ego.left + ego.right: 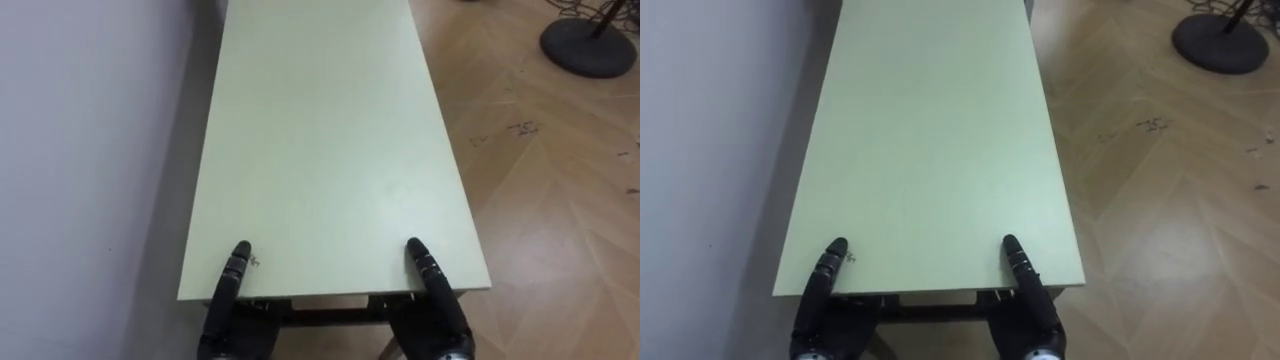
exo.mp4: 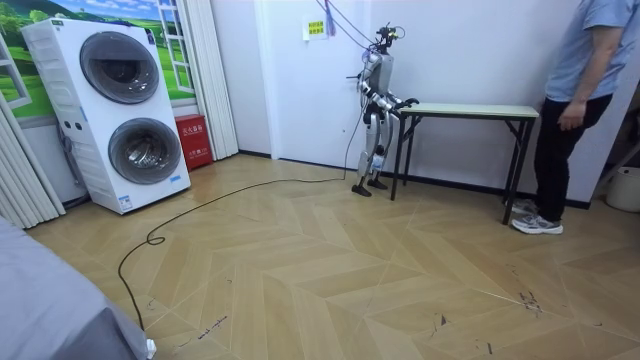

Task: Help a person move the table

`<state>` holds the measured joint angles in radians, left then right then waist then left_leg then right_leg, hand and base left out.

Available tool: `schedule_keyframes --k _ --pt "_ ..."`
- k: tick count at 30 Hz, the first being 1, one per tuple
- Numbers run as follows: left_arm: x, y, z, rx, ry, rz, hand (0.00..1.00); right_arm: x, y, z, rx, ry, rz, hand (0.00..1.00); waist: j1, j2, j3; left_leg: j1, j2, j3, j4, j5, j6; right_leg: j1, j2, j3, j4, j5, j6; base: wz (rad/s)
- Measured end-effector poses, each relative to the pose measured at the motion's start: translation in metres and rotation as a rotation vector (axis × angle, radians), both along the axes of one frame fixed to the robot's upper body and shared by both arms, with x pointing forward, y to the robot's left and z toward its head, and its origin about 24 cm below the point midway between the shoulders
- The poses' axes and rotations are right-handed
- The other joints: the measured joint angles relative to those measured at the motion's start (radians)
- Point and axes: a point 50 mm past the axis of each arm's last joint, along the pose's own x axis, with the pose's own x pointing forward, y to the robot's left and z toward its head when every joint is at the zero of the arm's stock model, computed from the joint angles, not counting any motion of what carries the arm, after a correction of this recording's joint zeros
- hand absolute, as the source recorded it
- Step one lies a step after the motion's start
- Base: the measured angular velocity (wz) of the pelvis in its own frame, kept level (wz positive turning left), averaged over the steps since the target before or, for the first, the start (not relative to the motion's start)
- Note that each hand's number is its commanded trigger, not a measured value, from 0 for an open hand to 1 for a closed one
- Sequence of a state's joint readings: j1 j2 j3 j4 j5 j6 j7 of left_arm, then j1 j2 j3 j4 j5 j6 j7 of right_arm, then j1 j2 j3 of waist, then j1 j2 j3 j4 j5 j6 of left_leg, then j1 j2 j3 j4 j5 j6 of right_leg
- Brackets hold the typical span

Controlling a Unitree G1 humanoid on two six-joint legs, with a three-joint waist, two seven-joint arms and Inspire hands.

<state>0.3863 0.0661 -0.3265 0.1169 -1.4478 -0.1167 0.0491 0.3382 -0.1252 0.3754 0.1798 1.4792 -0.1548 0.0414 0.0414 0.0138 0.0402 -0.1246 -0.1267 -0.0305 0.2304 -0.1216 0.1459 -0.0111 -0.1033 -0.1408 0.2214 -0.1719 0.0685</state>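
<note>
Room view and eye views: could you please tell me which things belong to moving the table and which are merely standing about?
Belongs to the job: table, left robot hand and right robot hand at its near end, person standing at its far end.
Standing about: stacked white machines, red box by the wall, round black base on the floor.

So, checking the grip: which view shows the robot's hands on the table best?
The left eye view: left hand and right hand both lap over the table at its near edge, close up. The right eye view shows the same. In the room view they are too small to read.
</note>
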Motion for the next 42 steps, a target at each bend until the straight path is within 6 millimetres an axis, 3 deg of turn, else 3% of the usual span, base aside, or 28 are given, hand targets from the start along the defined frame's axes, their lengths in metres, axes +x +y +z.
schedule_keyframes --k 3,4,5,7,9,10,11,12,25,42 --pt "-0.002 0.0 -0.002 0.033 0.006 -0.025 0.48 -0.002 -0.001 -0.002 0.001 0.007 -0.002 1.0 0.006 -0.002 -0.0015 0.011 0.0 0.001 0.0 0.0 0.0 0.009 0.0 0.0 -0.001 0.0 0.0 0.0" --pt "-0.003 0.001 -0.004 0.068 0.005 -0.057 0.28 -0.003 -0.001 -0.003 0.0 0.011 -0.004 1.0 0.01 -0.002 -0.0025 0.017 0.001 0.001 -0.003 0.0 0.0 0.015 0.0 -0.001 -0.001 0.0 0.0 0.0" --pt "-0.005 0.002 -0.006 0.123 -0.005 -0.104 0.17 -0.003 -0.001 -0.003 -0.001 0.015 -0.004 1.0 0.012 -0.002 -0.004 0.021 0.0 0.0 -0.009 0.0 0.0 0.018 0.0 -0.003 -0.001 0.0 0.0 0.0" --pt "-0.006 0.005 -0.007 0.217 -0.028 -0.191 0.06 -0.004 -0.001 -0.004 -0.001 0.018 -0.004 0.94 0.009 -0.002 -0.0043 0.026 0.001 0.0 -0.01 0.0 0.0 0.024 0.001 -0.002 -0.002 0.0 0.0 0.0" --pt "-0.007 0.006 -0.007 0.278 -0.051 -0.255 0.0 -0.005 -0.001 -0.006 -0.003 0.027 -0.004 0.69 0.009 0.0 -0.0093 0.032 0.001 -0.001 -0.01 -0.002 -0.001 0.031 0.001 -0.001 -0.003 0.0 0.0 0.0" --pt "-0.007 0.006 -0.009 0.306 -0.063 -0.286 0.0 -0.006 -0.002 -0.007 -0.004 0.037 -0.001 0.52 0.009 0.003 -0.0195 0.033 0.0 -0.001 -0.011 -0.003 0.0 0.032 0.001 0.0 -0.003 0.0 0.0 0.0" --pt "-0.006 0.007 -0.01 0.322 -0.067 -0.304 0.0 -0.006 -0.002 -0.009 -0.004 0.044 0.004 0.12 0.008 0.004 -0.0226 0.04 0.001 -0.001 -0.012 -0.002 0.001 0.039 0.001 0.0 -0.002 0.0 0.0 0.0" --pt "-0.006 0.007 -0.012 0.328 -0.064 -0.312 0.0 -0.006 -0.002 -0.009 -0.003 0.048 0.006 0.0 0.007 0.005 -0.0224 0.046 0.0 -0.001 -0.013 -0.002 0.001 0.044 0.001 0.0 -0.003 0.0 0.0 0.0" --pt "-0.007 0.013 -0.019 0.343 -0.061 -0.347 0.0 -0.005 -0.002 -0.006 -0.042 -0.119 0.165 0.0 -0.012 0.007 -0.0234 0.067 0.001 -0.004 -0.023 -0.006 -0.008 0.062 0.002 -0.005 -0.005 -0.002 0.002 -0.01" --pt "-0.01 0.015 -0.023 0.334 -0.073 -0.38 0.0 -0.012 -0.004 -0.007 -0.025 -0.165 0.239 0.0 -0.011 0.007 -0.0228 0.063 0.002 -0.006 -0.025 -0.007 -0.01 0.063 0.002 -0.026 -0.017 -0.001 0.002 0.0"
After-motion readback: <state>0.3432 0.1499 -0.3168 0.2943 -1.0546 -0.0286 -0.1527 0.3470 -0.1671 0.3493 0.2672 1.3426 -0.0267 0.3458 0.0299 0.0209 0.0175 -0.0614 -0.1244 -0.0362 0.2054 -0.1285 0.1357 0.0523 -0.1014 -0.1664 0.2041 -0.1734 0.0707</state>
